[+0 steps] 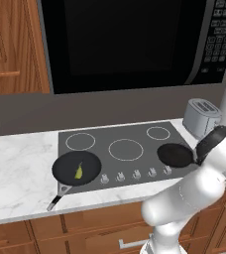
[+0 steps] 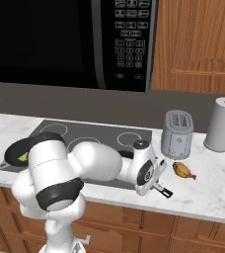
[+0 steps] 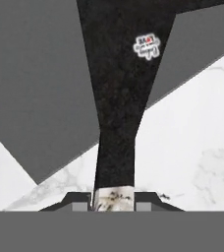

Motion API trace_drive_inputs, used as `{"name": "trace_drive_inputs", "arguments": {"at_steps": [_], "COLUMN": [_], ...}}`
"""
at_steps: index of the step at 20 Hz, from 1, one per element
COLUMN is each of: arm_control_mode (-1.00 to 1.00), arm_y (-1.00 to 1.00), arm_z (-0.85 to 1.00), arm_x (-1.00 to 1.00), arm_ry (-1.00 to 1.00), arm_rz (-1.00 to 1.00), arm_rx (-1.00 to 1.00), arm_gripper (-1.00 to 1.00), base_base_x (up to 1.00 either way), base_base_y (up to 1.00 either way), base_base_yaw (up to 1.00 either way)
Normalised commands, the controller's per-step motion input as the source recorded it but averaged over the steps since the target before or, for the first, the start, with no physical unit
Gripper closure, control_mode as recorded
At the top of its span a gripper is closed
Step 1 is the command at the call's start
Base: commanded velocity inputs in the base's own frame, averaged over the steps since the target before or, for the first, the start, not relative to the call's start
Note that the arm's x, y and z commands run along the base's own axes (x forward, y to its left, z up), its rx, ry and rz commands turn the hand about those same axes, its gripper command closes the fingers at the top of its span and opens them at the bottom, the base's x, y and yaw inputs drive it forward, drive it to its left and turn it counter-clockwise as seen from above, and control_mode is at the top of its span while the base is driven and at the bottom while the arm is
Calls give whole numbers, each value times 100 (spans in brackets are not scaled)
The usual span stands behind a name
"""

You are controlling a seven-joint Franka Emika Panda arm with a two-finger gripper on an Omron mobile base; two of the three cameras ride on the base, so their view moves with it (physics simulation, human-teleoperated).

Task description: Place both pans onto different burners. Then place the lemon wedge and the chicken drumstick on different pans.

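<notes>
left: round black pan [image 1: 77,167] with the tiny yellow-green lemon wedge [image 1: 79,171] sits lower left on the dark glass cooktop [image 1: 110,134] | middle: second round black pan [image 1: 175,155] on right burner ring, two-finger gripper [image 3: 113,202] pinched on its slim black-and-silver handle [image 3: 115,162] | right: golden-brown chicken drumstick [image 2: 183,170] on white marble counter [image 2: 218,183], mid-right | tip: let go gently, lift straight up, then fetch drumstick.

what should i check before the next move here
1. Left pan on a burner: ok.
2. Lemon in left pan: ok.
3. Right pan on another burner: ok.
4. Right pan resting flat, safe to release: cannot tell.
5. Jaws off its handle: not ok, shut on it.
6. Drumstick in right pan: not ok, it lies on the counter beside the toaster.
</notes>
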Motion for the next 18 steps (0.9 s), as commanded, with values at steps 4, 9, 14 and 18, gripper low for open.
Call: {"name": "trace_drive_inputs", "arguments": {"at_steps": [4, 9, 14, 18], "arm_control_mode": [-100, -100, -100, -100], "arm_y": [11, 8, 1, 0], "arm_z": [-48, -26, 2, 15], "arm_x": [6, 3, 0, 0], "arm_ry": [0, 0, -5, -7], "arm_rz": [0, 0, 0, 0], "arm_rx": [-6, -2, 0, 0], "arm_gripper": [100, -100, -100, -100], "base_base_x": [0, 0, 0, 0], "base_base_y": [0, 0, 0, 0], "base_base_yaw": [0, 0, 0, 0]}}
